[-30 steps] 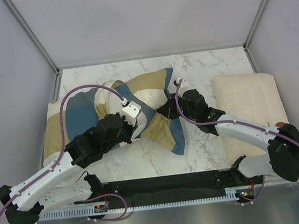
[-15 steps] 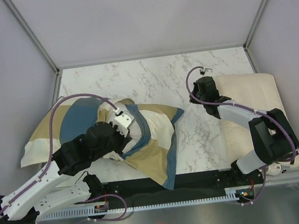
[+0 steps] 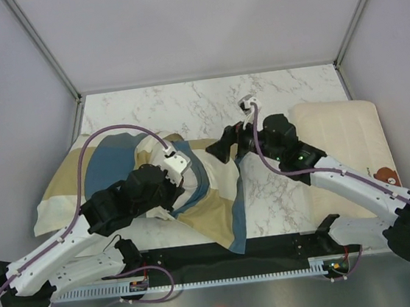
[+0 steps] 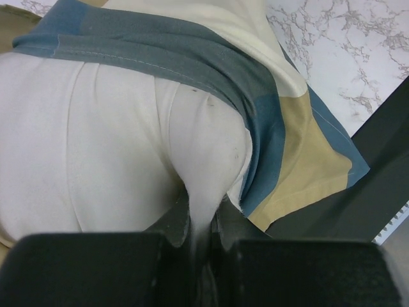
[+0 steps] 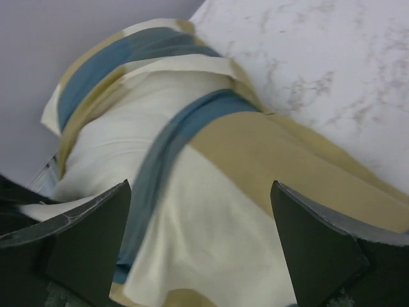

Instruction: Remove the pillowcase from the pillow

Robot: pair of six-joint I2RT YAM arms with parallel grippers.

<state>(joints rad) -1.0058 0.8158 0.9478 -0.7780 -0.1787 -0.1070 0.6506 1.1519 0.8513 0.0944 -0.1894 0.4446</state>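
The pillowcase lies across the left half and centre of the overhead view, and its lower corner drapes over the near edge of the table. The pillow bulges out of its open mouth. In the left wrist view it fills the left and middle of the frame, with the case's blue hem running across above it.

The left gripper is clenched on a raised fold of the pillow's white cloth. The right gripper hangs spread wide over the case's cream and tan panels and touches nothing.

The step in hand looks like a fresh grab on the case with the right arm. To do it well, the right fingers should come down on loose case cloth alone, best at the slack tan stretch at the right of its wrist view, and not bite into the stuffing beneath. The pull should then run away from the left arm's anchor, along the pillow's length. It should stay low and steady so the pinched fold does not slip free.

The other pillow at the right of the overhead view should be left alone.
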